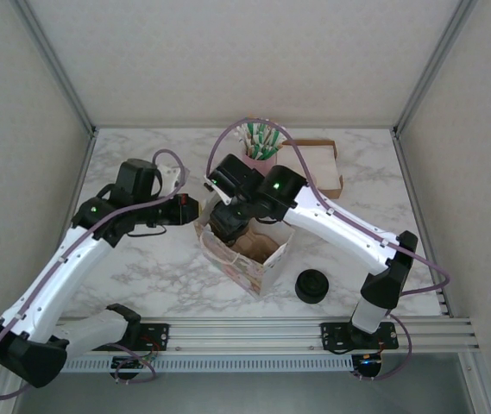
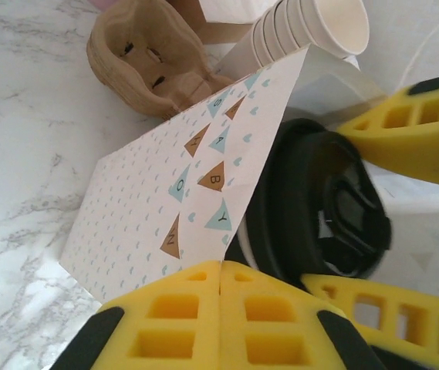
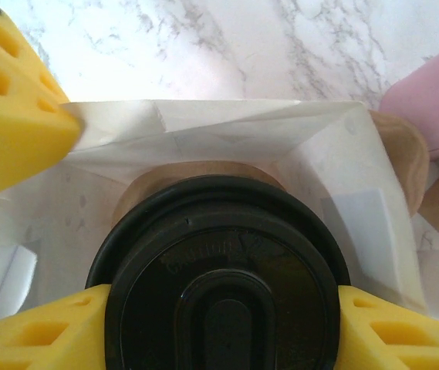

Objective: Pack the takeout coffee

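Right pincer [image 3: 219, 343] clamping the lidded coffee cup [image 3: 219, 231], I'm aiming it upright into the paper bag [image 3: 227, 131] my left pincer [image 2: 219, 308] is pinching

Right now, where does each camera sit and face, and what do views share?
Top: above and behind, looking down at the table; left arm and right arm meet at the bag.
Left wrist: beside the bag, facing its printed side; left gripper shut on its edge.
Right wrist: over the bag, looking down inside; right gripper grips the coffee.
Shared: both wrist views show bag and coffee.
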Motion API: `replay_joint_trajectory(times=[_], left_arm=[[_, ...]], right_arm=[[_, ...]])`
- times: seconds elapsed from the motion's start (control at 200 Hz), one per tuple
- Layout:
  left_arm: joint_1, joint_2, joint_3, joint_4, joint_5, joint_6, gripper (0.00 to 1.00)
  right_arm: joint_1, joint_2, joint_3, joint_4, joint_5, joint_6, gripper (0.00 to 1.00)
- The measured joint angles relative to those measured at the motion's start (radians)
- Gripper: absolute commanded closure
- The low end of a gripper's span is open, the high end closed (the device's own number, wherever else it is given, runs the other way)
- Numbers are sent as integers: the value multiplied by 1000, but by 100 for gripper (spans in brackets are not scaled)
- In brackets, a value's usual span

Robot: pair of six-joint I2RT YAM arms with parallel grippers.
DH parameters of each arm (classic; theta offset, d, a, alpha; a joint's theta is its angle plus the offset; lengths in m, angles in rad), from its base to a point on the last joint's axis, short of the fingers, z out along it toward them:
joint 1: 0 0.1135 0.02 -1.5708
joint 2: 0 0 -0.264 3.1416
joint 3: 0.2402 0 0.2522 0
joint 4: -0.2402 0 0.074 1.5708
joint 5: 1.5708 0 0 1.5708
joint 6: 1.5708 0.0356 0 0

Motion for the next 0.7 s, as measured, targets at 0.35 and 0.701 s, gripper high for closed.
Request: replay_joint_trajectory(times=[0.35, 0.701], left_arm=[[-90, -63, -35, -15, -94, -123, 100], [-111, -85, -48, -28, -167, -205, 100]], right_arm=[[0, -34, -95, 22, -71, -116, 57], [12, -94, -157, 29, -69, -133, 58]])
